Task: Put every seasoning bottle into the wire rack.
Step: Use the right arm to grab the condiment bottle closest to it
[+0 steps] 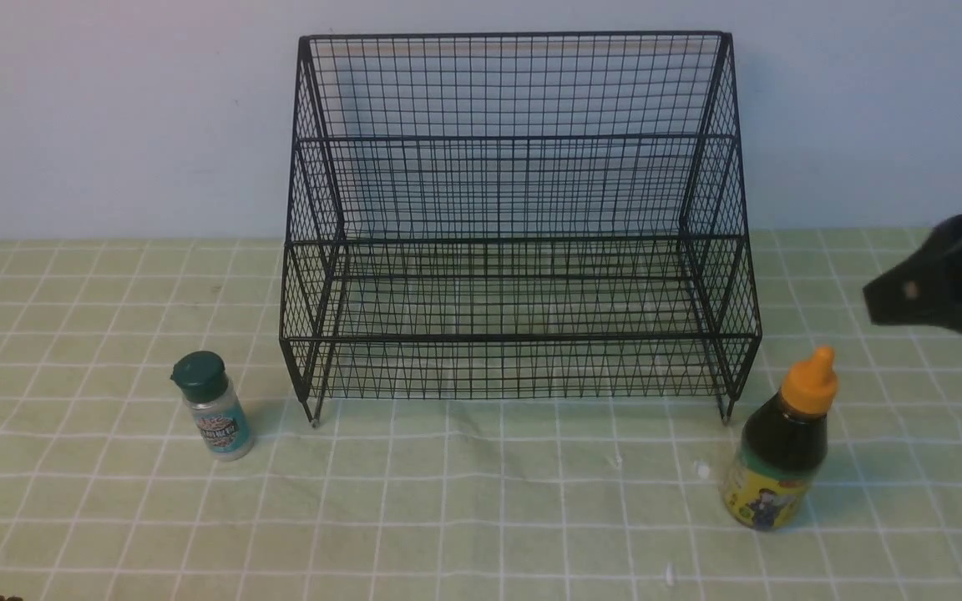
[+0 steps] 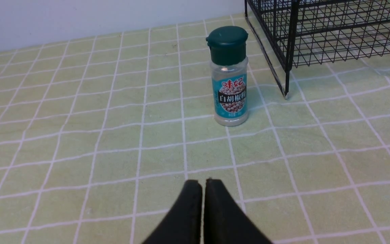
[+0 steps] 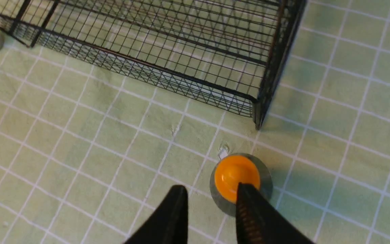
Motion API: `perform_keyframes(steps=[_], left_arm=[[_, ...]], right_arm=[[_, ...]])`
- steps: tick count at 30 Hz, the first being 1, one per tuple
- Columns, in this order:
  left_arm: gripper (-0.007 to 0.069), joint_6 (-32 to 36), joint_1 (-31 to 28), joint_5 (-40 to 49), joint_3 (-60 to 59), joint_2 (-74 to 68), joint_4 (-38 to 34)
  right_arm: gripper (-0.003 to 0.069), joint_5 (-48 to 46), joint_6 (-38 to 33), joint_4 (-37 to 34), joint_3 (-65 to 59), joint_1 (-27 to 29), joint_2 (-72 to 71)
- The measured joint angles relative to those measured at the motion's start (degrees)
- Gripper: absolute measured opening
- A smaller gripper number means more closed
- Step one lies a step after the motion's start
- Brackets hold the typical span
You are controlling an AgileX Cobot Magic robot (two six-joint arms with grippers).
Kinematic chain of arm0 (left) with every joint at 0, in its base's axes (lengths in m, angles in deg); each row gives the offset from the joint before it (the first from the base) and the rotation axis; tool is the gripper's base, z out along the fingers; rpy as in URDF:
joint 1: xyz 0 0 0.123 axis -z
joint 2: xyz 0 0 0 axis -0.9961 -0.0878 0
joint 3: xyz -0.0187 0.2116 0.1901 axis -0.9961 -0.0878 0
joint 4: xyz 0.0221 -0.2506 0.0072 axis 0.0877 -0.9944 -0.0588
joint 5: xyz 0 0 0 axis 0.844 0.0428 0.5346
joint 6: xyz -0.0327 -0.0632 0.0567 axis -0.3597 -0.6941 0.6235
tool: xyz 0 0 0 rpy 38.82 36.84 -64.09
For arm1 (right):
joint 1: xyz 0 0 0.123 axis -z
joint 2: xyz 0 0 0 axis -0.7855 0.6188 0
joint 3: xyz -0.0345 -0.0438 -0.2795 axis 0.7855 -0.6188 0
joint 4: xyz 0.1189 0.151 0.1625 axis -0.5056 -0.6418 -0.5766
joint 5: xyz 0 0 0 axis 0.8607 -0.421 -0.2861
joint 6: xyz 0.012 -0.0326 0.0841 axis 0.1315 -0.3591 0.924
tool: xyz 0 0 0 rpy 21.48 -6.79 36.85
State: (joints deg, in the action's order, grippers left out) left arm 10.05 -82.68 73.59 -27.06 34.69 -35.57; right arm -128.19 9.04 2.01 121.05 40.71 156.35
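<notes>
Black wire-mesh rack [image 1: 523,338]: thin metal wire, faint sheen. Pale green checked bench cloth [image 1: 481,517]: matt, soft, lightly wrinkled. Small clear shaker [image 1: 215,409]: smooth plastic, glossy teal label. Dark sauce bottle [image 1: 782,451]: glossy, orange cap smooth plastic. Right tool [image 3: 211,188]: matt black, ribbed inner face.

Wire rack [image 1: 518,209]: open at the front and from above, shelves free; mesh sides and back wall bar entry from left, right and behind. Shaker [image 1: 214,406] stands upright just off the rack's left front leg with a narrow gap between them, and open cloth [image 1: 489,509] on its other sides. Sauce bottle [image 1: 782,442] stands upright near the right front leg, not touching it; wide bare cloth runs between the two bottles along the rack front.
</notes>
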Motion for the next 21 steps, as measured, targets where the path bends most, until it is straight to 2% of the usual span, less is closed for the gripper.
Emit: perform_keyframes(steps=[2, 3, 5, 8, 11, 17, 21], left_arm=[[-0.0006, 0.00, 0.00, 0.00, 0.00, 0.00, 0.00], [-0.0006, 0.00, 0.00, 0.00, 0.00, 0.00, 0.00], [-0.0006, 0.00, 0.00, 0.00, 0.00, 0.00, 0.00], [-0.0006, 0.00, 0.00, 0.00, 0.00, 0.00, 0.00], [-0.0006, 0.00, 0.00, 0.00, 0.00, 0.00, 0.00], [-0.0006, 0.00, 0.00, 0.00, 0.00, 0.00, 0.00], [-0.0006, 0.00, 0.00, 0.00, 0.00, 0.00, 0.00]], right_arm=[[0.0288, 2.15, 2.93, 3.92, 0.06, -2.77, 2.25], [0.0295, 2.27, 3.64, 4.64, 0.06, -3.22, 2.47], [0.0384, 3.09, 7.58, 9.03, 0.06, -5.19, 5.19], [0.0480, 3.52, 11.55, 13.47, 0.06, -6.04, 8.29], [0.0546, 3.95, 14.51, 16.83, 0.06, -6.04, 10.71], [0.0576, 4.75, 15.28, 16.74, 0.13, -6.04, 17.13], [0.0540, 4.56, 15.28, 14.12, 0.13, -6.04, 20.39]])
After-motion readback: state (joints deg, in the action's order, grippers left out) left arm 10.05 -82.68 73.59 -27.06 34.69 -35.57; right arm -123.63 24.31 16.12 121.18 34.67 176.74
